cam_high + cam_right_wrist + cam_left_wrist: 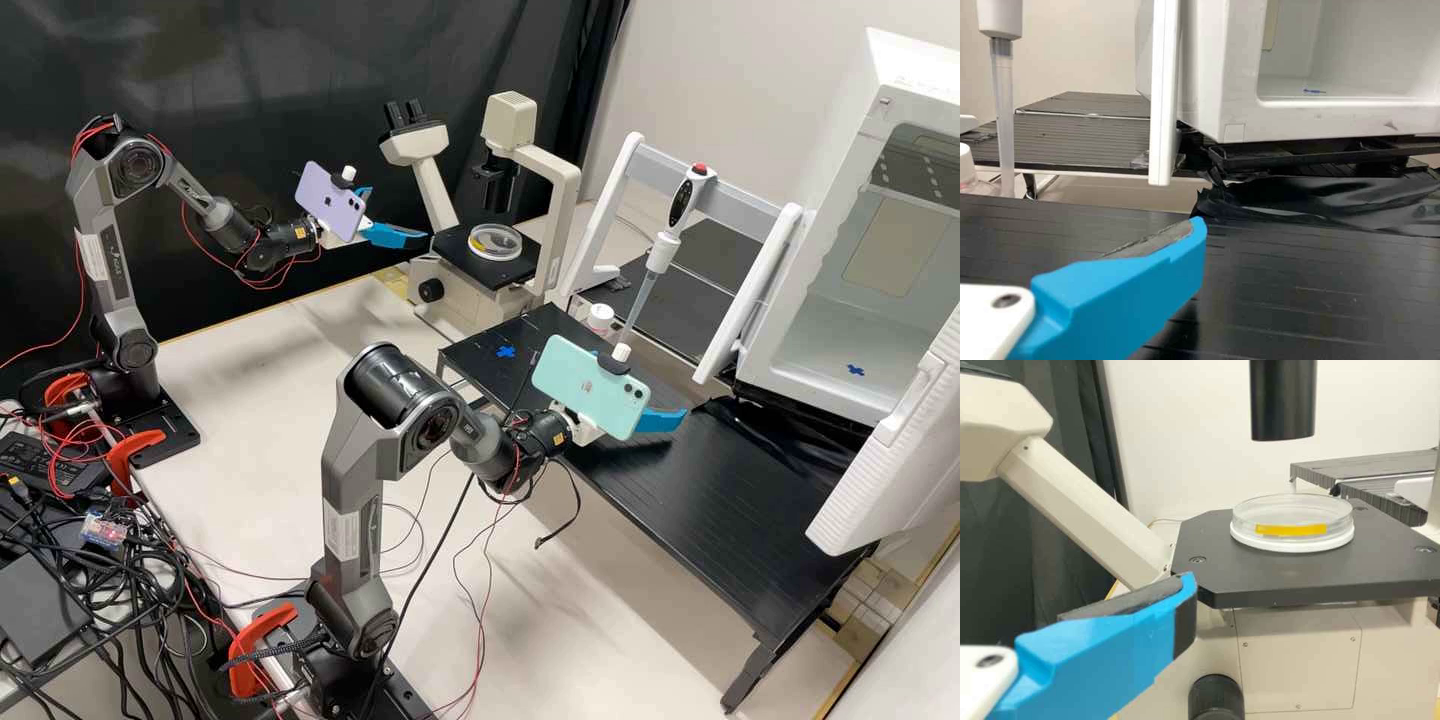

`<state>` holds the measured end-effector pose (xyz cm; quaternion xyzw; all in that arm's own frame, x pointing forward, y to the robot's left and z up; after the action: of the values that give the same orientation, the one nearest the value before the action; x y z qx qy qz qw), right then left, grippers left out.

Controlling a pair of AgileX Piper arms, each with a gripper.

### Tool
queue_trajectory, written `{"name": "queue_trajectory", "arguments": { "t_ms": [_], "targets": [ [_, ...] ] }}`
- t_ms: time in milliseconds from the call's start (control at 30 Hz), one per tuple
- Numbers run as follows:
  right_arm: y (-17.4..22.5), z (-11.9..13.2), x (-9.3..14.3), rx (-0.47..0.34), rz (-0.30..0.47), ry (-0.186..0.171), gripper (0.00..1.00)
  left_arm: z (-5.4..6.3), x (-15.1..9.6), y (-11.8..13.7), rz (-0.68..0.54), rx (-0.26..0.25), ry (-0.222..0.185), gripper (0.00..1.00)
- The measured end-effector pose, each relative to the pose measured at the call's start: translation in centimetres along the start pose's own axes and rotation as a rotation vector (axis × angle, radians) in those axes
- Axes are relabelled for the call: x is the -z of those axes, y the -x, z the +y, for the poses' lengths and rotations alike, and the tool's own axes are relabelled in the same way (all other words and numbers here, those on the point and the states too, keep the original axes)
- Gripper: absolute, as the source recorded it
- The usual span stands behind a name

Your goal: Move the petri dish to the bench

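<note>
Petri dish (1292,519), clear, yellow label: one, seated on a white ring on the microscope's black plate (1222,574). Left gripper (402,216): parted well open, holding nothing, just beside the microscope. Right gripper (654,388): likewise parted and empty, well apart from the microscope. Step in hand, as judged: the left's approach — level and slow, below the microscope's overhanging black tube (1282,401), one finger either side of the dish, light squeeze on the walls, straight lift before drawing clear.
</note>
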<state>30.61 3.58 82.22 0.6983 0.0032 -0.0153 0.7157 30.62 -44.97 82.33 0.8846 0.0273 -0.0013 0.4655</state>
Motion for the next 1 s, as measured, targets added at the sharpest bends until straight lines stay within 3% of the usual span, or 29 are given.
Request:
{"name": "queue_trajectory", "arguments": {
  "t_ms": [367,433,667,833,933,1000],
  "targets": [
    [0.2,-0.1,-0.1,0.003,-0.003,-0.002,1.0,0.0,0.0,0.0,0.0,0.0,0.0,1.0],
    [0.8,0.1,0.1,0.0,0.0,-0.028,1.0,0.0,0.0,0.0,0.0,0.0,0.0,1.0],
    [3.7,-0.8,3.6,0.026,0.141,-0.045,1.0,0.0,0.0,0.0,0.0,0.0,0.0,1.0],
    [5.3,-2.6,7.5,0.063,0.285,0.019,1.0,0.0,0.0,0.0,0.0,0.0,0.0,1.0],
    [5.8,-3.8,9.5,0.081,0.341,0.067,1.0,0.0,0.0,0.0,0.0,0.0,0.0,1.0],
    [5.8,-4.4,10.7,0.086,0.371,0.079,1.0,0.0,0.0,0.0,0.0,0.0,0.0,1.0]
  ]
}}
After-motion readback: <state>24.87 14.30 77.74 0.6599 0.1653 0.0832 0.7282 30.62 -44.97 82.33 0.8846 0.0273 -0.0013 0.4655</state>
